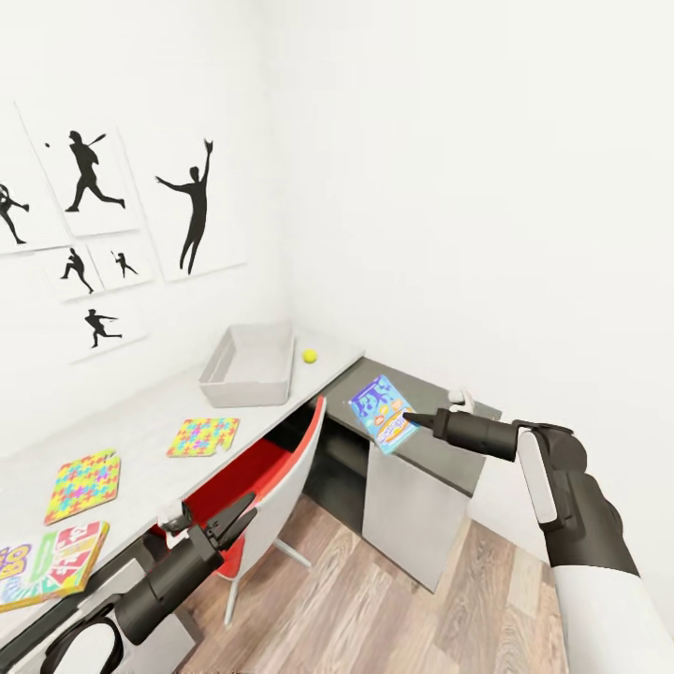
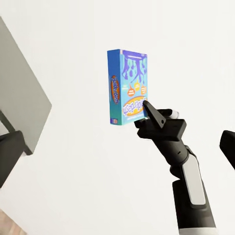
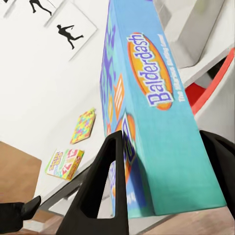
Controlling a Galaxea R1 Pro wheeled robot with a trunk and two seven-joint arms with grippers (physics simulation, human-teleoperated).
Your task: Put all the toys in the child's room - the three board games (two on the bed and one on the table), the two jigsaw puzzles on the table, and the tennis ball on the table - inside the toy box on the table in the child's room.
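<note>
Right hand (image 1: 412,420) clamped on blue board game (image 1: 382,413) above table (image 1: 150,412), left hand (image 1: 229,520) released by red chair (image 1: 267,487).

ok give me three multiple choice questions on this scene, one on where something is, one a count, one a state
1. Where is the tennis ball?
A. on the table beside the toy box
B. inside the toy box
C. on the floor

2. How many jigsaw puzzles lie on the table?
A. one
B. two
C. four

3. What is the right gripper doing?
A. hanging open
B. shut on nothing
C. gripping the blue board game

Answers: 1 A, the ball sits just past the box's rim. 2 B, two patterned squares show. 3 C, its fingers clamp the box.
</note>
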